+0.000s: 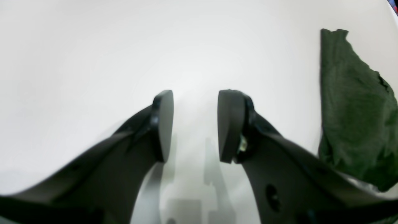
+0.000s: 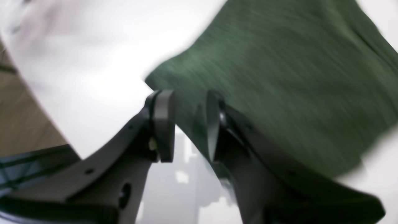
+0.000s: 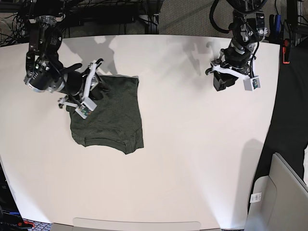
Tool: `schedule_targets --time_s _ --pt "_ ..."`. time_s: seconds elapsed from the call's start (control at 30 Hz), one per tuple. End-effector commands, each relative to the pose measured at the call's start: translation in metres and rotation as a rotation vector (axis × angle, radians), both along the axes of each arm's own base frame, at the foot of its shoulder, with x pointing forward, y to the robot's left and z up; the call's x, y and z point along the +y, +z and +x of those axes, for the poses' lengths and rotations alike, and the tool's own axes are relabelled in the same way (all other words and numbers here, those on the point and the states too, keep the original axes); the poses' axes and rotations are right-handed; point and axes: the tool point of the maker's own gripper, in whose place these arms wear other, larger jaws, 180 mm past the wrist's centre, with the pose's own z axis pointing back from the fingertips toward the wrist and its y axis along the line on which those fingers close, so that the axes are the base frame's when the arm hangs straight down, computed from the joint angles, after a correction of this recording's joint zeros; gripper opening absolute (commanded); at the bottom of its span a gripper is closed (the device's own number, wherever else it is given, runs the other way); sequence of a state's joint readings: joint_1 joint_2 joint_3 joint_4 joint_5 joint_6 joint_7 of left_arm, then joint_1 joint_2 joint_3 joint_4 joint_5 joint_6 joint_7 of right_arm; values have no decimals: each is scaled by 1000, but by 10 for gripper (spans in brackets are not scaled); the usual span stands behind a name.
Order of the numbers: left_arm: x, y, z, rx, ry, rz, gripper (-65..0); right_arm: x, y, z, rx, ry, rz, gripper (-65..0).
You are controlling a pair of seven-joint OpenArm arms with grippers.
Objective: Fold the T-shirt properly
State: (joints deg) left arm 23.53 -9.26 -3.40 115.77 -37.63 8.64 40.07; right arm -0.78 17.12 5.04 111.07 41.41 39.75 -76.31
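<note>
We see the T-shirt (image 3: 108, 113) lying on the white table (image 3: 192, 159) as a compact, roughly rectangular folded bundle of dark olive-green heathered knit, with a hemmed edge along its near side in the base view. It sits directly under and beside the right gripper (image 3: 94, 79), which hangs at the bundle's far corner. In the right wrist view the right gripper (image 2: 189, 124) has its jaws apart with a clear gap between the pads; one finger (image 2: 163, 124) stands over bare table just off the cloth's edge, the other over the green fabric, and the T-shirt (image 2: 279, 93) spreads away ahead of and to one side of the tool. Nothing is pinched between the pads, though the view is blurred.

The left gripper (image 3: 226, 79) is well apart from the garment, over bare table on the opposite side. From the left wrist view we see the left gripper (image 1: 194, 124) with its jaws spread and only white table between them; the T-shirt (image 1: 354, 109) shows far off to the side of the tool.

We can read no brand, label or writing on the shirt or grippers; a small white tag (image 3: 255, 197) at the table's edge is too small to read.
</note>
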Motion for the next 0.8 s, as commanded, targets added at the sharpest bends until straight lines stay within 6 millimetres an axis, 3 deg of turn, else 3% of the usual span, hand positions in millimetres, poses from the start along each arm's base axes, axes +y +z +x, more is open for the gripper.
schedule_targets --time_s 0.0,0.2,0.33,0.47,0.63,0.77 --pt "-1 7 -2 -26 -4 0 -419 -6 21 7 -81 -16 15 -494" --pt "15 -2 -33 34 31 29 -419 -75 29 -20 -84 -168 -48 -495" --pt "29 -12 -54 88 62 50 -419 -111 49 -40 -97 -288 65 -531" --pt "36 -22 -78 151 75 63 -420 -168 68 -67 -113 -425 5 -533" --pt "57 -30 -110 225 117 101 -451 -210 66 -112 -36 -528 -101 -536" --pt "75 -33 -134 282 154 135 -501 -228 61 -147 44 -586 -164 -536"
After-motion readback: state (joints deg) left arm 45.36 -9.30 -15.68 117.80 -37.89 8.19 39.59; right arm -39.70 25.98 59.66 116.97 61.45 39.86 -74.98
